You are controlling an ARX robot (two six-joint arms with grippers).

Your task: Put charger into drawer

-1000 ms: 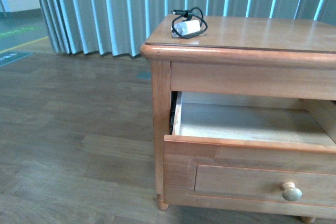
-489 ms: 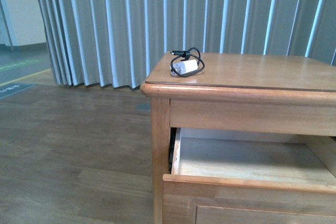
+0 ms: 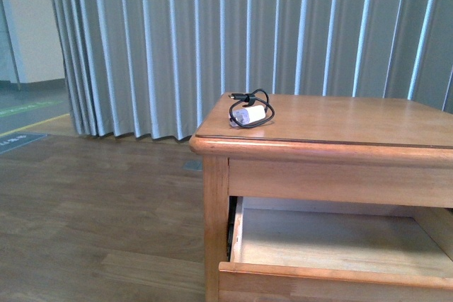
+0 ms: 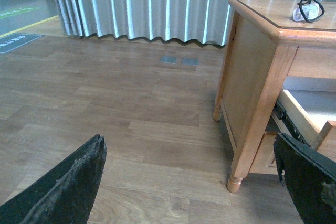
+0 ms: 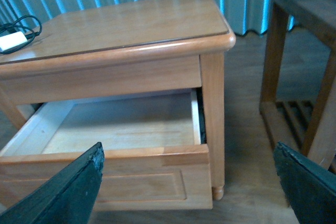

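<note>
Front view, charger [image 3: 250, 112] at ten o'clock on the honey-wood cabinet top [image 3: 354, 122], drawer [image 3: 333, 272] open beneath, pleated grey curtain [image 3: 177, 40] behind, plank floor [image 3: 92, 217] at eight, left wrist view, left gripper [image 4: 188, 150] spread above floor, right wrist view, right gripper [image 5: 189, 153] spread facing drawer.

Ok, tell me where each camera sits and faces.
Front view: on the body, facing the white charger block with black coiled cable above the open honey-coloured wooden drawer; no arms.
Left wrist view: low, beside the wooden cabinet; left pincer open.
Right wrist view: above the drawer front; right pincer open.
All three share charger and drawer.
</note>
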